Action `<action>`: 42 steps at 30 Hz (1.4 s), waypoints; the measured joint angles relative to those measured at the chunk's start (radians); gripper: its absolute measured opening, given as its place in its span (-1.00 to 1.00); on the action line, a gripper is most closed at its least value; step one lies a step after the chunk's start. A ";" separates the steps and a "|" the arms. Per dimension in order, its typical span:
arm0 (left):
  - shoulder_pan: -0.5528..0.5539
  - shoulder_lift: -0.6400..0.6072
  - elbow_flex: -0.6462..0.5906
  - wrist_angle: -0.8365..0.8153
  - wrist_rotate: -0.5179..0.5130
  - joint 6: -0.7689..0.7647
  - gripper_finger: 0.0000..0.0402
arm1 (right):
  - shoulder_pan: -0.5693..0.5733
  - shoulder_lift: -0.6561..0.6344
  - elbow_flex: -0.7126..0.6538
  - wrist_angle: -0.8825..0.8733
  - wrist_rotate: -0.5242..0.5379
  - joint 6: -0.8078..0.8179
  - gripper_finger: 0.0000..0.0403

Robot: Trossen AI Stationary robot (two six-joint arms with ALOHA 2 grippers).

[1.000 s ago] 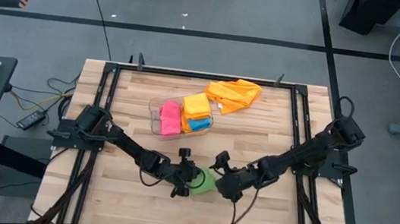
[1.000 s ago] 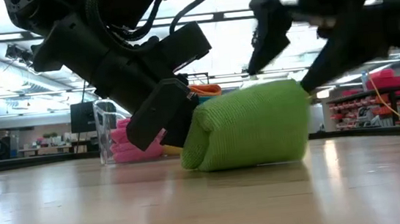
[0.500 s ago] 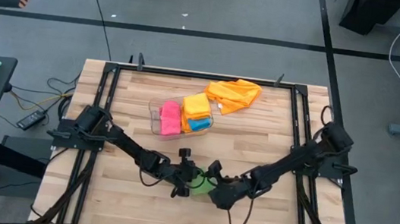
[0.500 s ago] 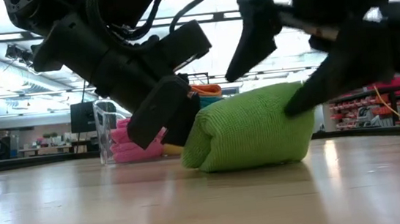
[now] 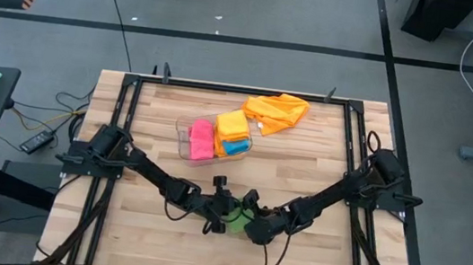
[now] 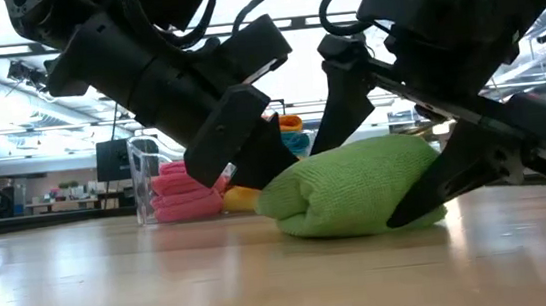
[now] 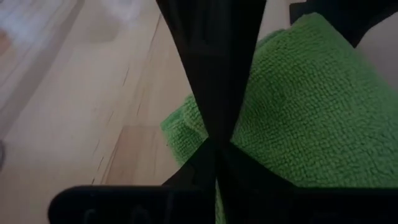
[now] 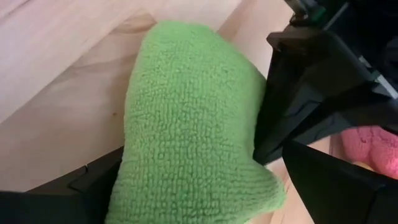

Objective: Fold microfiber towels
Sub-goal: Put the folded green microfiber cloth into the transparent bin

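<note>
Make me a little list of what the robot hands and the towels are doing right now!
green towel: folded bundle on the wooden table, between the two grippers
left gripper: shut, pressed against one end of the green towel
right gripper: open, its fingers straddling the green towel's other end
clear bin: farther back on the table, holding a pink towel, a yellow towel and a blue towel
orange towel: crumpled loose beside the bin
</note>
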 joint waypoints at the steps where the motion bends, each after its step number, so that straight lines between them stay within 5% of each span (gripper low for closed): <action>1: 0.002 0.000 0.000 0.000 0.000 0.000 -0.93 | 0.000 -0.006 -0.001 -0.005 -0.005 0.000 0.94; 16: 0.029 0.000 0.000 -0.050 0.003 -0.032 -0.91 | 0.035 -0.059 0.022 0.012 -0.018 0.075 0.82; 29: 0.026 0.000 0.000 -0.044 0.003 -0.031 -0.88 | 0.060 0.039 0.023 0.013 0.103 -0.015 0.82; 38: 0.022 0.000 0.000 -0.044 0.003 -0.016 -0.95 | 0.065 0.019 0.024 0.005 -0.005 0.008 0.82; 42: 0.022 0.000 0.000 -0.043 0.003 -0.016 -0.94 | 0.088 0.016 0.025 -0.074 0.050 -0.014 0.82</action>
